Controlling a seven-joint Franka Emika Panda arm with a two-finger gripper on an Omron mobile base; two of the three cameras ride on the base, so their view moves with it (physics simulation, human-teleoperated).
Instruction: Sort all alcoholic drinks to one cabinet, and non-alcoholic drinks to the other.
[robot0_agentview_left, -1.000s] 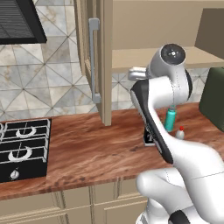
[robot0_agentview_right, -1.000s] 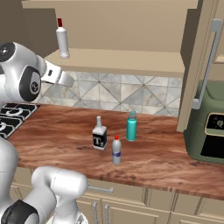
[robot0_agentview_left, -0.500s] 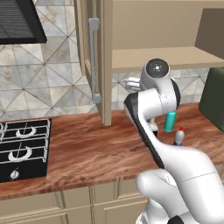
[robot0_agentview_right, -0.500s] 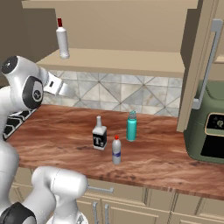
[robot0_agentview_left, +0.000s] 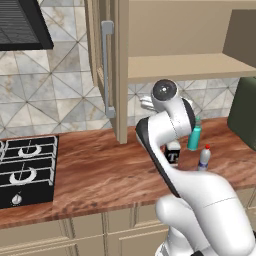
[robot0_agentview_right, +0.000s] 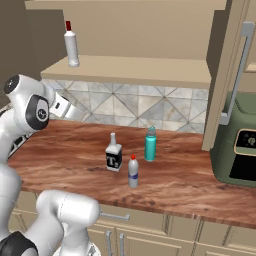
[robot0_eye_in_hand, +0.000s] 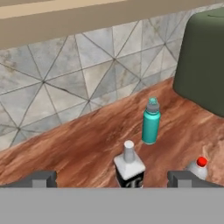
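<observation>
The tan wall cabinet (robot0_agentview_right: 130, 70) over the counter stands open, its door (robot0_agentview_left: 112, 75) with the long grey bar handle (robot0_agentview_left: 107, 67) swung out at the left and a second door (robot0_agentview_right: 227, 75) at the right edge. On its shelf, at the far left, the slender white bottle (robot0_agentview_right: 72, 46) with the dark red cap stands upright, alone. Below runs the reddish wooden counter (robot0_agentview_right: 75, 150), backed by grey triangle-patterned tiles (robot0_eye_in_hand: 65, 83). A dark green appliance (robot0_agentview_right: 237, 145) sits at the right end of the counter, a black gas hob (robot0_agentview_left: 25, 167) at the left end.

The white arm (robot0_agentview_left: 167, 120) bends over the counter, left of the bottles. The gripper (robot0_eye_in_hand: 111, 178) hangs above the counter with its two finger tips wide apart and nothing between them; it looks down at the three bottles.

These stand upright in a loose cluster mid-counter, near each other but apart. The teal bottle (robot0_agentview_right: 150, 144) is farthest back, toward the tiles. The squarish long-necked bottle (robot0_agentview_right: 114, 154) with the dark "T" label is to its left and nearer. The small red-capped bottle (robot0_agentview_right: 133, 171) with a blue label is nearest the front edge
</observation>
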